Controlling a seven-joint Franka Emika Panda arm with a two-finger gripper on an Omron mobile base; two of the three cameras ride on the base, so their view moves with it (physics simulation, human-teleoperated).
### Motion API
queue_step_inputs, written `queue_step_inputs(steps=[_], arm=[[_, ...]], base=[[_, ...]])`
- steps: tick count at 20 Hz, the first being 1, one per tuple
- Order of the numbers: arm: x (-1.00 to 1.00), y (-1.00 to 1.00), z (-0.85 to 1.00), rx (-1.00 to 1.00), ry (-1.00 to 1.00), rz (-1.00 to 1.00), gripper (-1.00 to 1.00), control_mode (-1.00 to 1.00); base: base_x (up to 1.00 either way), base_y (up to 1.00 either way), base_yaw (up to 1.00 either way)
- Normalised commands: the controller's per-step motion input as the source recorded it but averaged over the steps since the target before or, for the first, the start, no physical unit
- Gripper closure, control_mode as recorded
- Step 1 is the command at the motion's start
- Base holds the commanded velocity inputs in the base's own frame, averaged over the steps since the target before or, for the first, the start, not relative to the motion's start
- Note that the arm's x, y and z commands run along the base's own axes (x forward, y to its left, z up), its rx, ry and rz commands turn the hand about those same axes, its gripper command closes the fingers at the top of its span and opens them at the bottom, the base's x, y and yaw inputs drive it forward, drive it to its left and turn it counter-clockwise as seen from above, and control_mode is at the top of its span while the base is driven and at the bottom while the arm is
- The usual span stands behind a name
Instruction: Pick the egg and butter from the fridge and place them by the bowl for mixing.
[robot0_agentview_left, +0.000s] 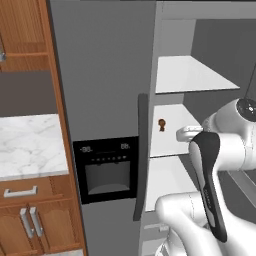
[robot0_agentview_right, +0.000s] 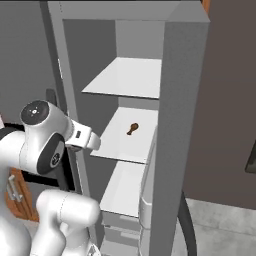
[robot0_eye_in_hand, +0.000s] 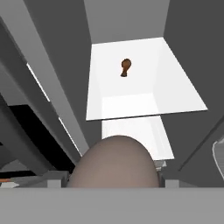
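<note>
Presently the claw (robot0_eye_in_hand: 114, 186) is clenched on the egg (robot0_eye_in_hand: 113, 162), at six o'clock in the hand view, outside the open fridge (robot0_agentview_left: 107, 75). Withdrawal should be slow and level, clear of the shelf (robot0_eye_in_hand: 131, 100) at twelve o'clock bearing the mushroom-like item (robot0_eye_in_hand: 125, 67).

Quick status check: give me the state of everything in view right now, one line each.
fridge: right compartment open, white shelves exposed.
egg: held between the hand's fingers, off the shelves.
hand: closed on the egg, outside the fridge.
brown stalked item: lying on the middle shelf, untouched.
</note>
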Motion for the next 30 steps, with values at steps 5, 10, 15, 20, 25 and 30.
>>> queue_step_inputs(steps=[5, 10, 15, 20, 25, 30], arm=[[0.0, 0.0, 0.0, 0.0, 0.0, 0.0, 1.0, 1.0], [0.0, 0.0, 0.0, 0.0, 0.0, 0.0, 1.0, 1.0], [0.0, 0.0, 0.0, 0.0, 0.0, 0.0, 1.0, 1.0], [0.0, 0.0, 0.0, 0.0, 0.0, 0.0, 1.0, 1.0], [0.0, 0.0, 0.0, 0.0, 0.0, 0.0, 1.0, 1.0], [0.0, 0.0, 0.0, 0.0, 0.0, 0.0, 1.0, 1.0]], base=[[-0.58, 0.11, 0.0], [-0.25, 0.75, 0.0], [-0.15, 0.8, -0.06], [-0.05, 0.83, -0.07], [0.0, 0.85, -0.09], [0.02, 0.84, -0.11]])
